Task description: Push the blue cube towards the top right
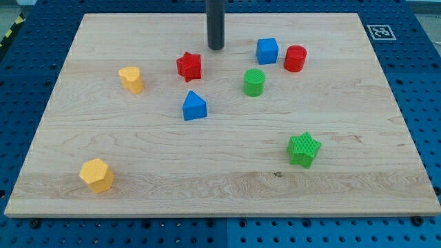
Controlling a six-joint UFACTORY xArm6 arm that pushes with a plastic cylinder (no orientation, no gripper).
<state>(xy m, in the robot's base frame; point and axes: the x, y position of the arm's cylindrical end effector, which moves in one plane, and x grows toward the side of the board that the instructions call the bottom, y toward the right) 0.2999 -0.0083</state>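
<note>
Our arm carries no pincer, so none shows – my tip [216, 48] rests on the wooden desk [138, 165], left of the blue plastic cube [267, 50]. We risk shoving it sideways into the nearby red plastic cylinder [295, 58].

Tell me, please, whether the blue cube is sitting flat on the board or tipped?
Flat: the blue cube rests squarely on the wooden board, top face level, beside the red cylinder.

You are looking at a pale wooden board [220, 186] resting on a blue perforated table [420, 89], a black-and-white marker tag [380, 32] at the view's top right corner
</note>
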